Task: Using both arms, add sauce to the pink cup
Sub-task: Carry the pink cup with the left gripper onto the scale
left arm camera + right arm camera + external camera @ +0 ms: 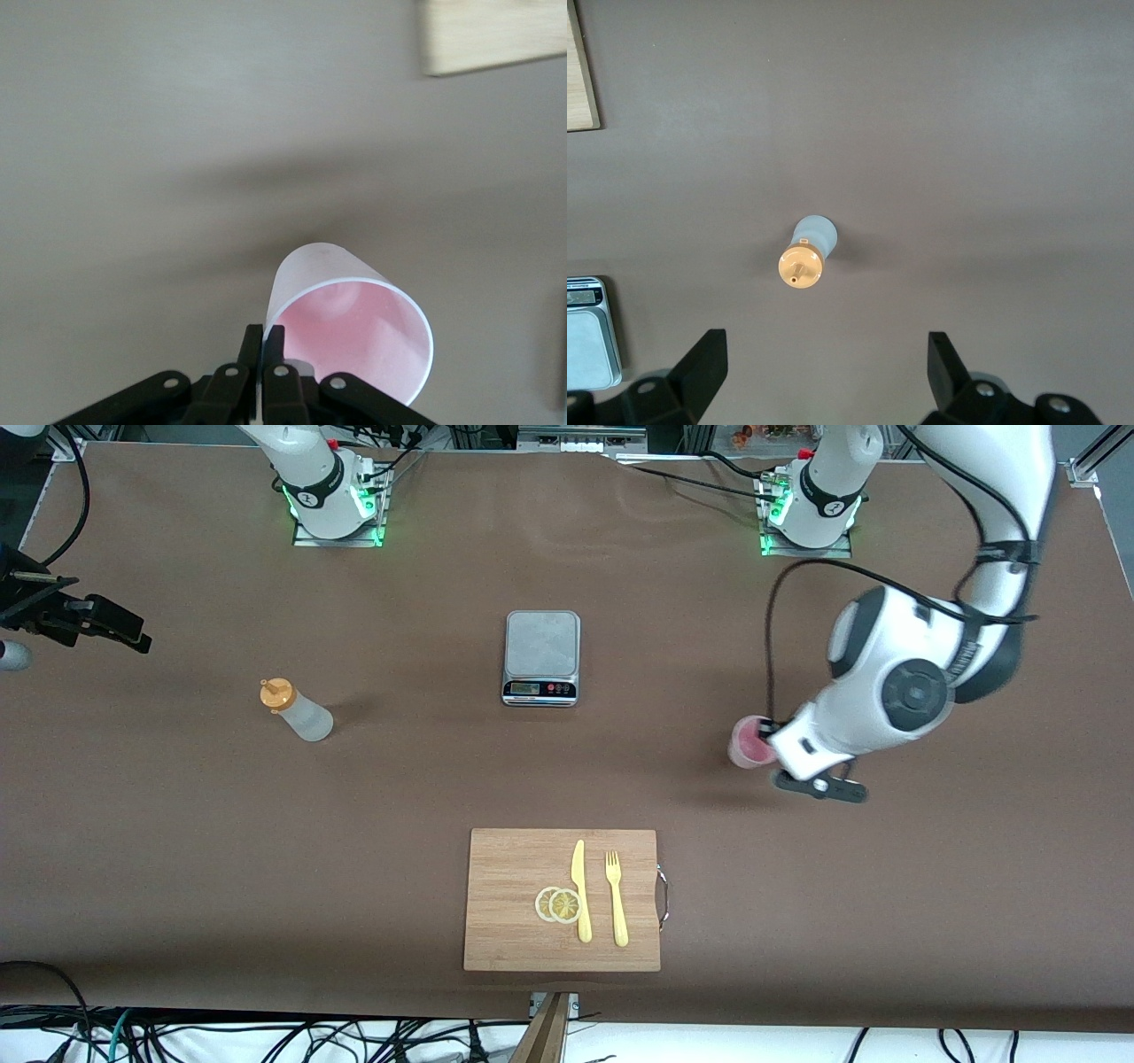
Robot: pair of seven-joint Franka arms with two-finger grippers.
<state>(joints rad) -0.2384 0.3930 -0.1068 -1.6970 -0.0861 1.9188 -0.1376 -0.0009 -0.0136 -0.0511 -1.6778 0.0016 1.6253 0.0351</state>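
The left gripper (263, 359) pinches the pink cup's (749, 741) rim, toward the left arm's end from the kitchen scale (541, 657). The right gripper (824, 367) hangs spread over the sauce bottle (297, 710). So thin a rim grip could let the cup tilt or slip.

front view: high camera facing both arm bases, covering the whole table (177, 824). left wrist view: close, looking past the left gripper (263, 341) at the pink cup (354, 328), with a corner of the cutting board (492, 35) also in frame. right wrist view: looks straight down from height on the sauce (806, 257); the scale (589, 332) shows at its edge. all these things also appear in the front view.
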